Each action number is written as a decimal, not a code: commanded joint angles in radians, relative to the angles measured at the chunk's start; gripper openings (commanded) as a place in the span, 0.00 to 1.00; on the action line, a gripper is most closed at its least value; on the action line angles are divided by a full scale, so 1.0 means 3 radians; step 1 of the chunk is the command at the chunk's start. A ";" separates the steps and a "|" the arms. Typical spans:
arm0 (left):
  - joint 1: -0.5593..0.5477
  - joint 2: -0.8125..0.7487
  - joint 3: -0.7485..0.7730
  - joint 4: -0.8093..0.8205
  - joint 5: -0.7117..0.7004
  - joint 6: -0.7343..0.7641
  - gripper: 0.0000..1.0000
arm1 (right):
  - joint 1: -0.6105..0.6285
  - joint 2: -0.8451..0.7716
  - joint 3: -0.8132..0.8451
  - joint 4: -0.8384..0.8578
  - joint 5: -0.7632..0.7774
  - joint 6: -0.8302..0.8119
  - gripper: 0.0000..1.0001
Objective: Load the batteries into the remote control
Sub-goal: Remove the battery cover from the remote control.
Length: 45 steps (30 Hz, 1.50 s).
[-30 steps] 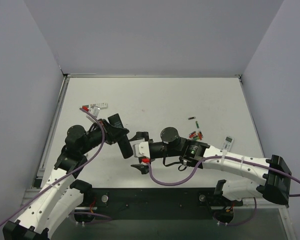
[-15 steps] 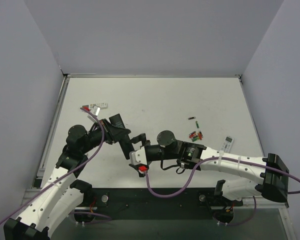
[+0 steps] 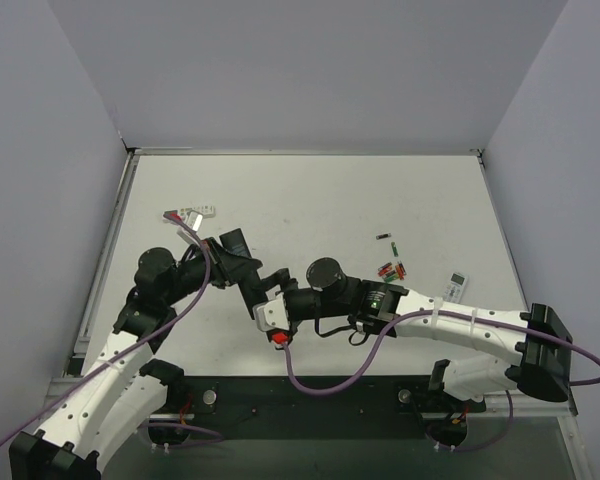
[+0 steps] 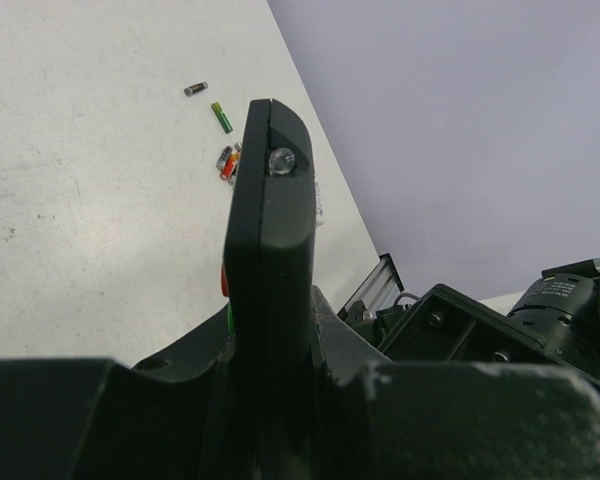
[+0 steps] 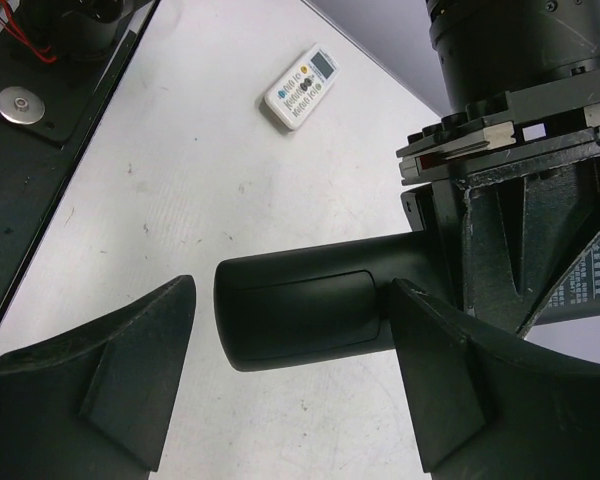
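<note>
Right wrist view: right jaws gape around the black remote control (image 5: 300, 305), which is clenched in the left jaws. The batteries (image 3: 391, 268) and a small white remote (image 5: 301, 88) lie aside on the counter (image 3: 310, 200).

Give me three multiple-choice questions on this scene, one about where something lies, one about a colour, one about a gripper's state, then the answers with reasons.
1. Where do the loose batteries lie?
A) against the left wall
B) on the table right of centre, near the small remote
C) stacked at the far edge

2. What colour is the small remote's case?
A) black
B) red
C) white

3. How is the right gripper?
A) open, with a finger on either side of the end of the black remote
B) shut on a battery
C) out of view

Answers: 1 B, the top view shows them scattered there. 2 C, the right wrist view shows a white case. 3 A, the right wrist view shows the fingers spread, with the remote's end between them.
</note>
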 commanded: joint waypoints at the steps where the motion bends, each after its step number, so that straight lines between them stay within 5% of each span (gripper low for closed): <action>1: 0.0031 0.0007 0.0157 0.0235 0.0082 -0.0061 0.00 | 0.0032 0.0097 0.0146 -0.0319 -0.0116 -0.0023 0.70; 14: 0.0174 0.0053 0.0147 0.0276 0.0082 -0.0097 0.00 | 0.0032 0.0067 0.0069 -0.0453 -0.0075 0.0003 0.39; 17: 0.0174 0.0089 0.0126 0.0276 0.0127 -0.0041 0.00 | 0.0032 0.0036 0.0044 -0.0376 -0.0065 0.0039 0.43; 23: 0.0169 0.0038 0.0111 0.0102 0.0102 0.0153 0.00 | 0.0026 -0.0112 -0.0018 -0.0044 0.0037 0.0085 0.72; 27: 0.0164 -0.0003 0.0111 0.0025 0.0102 0.0200 0.00 | 0.0021 -0.0117 0.0023 -0.0008 0.0088 0.0029 0.78; 45: 0.0067 -0.0003 0.0142 0.0051 0.0107 0.0179 0.00 | 0.0027 0.0102 0.0187 0.0069 0.0083 -0.0063 0.79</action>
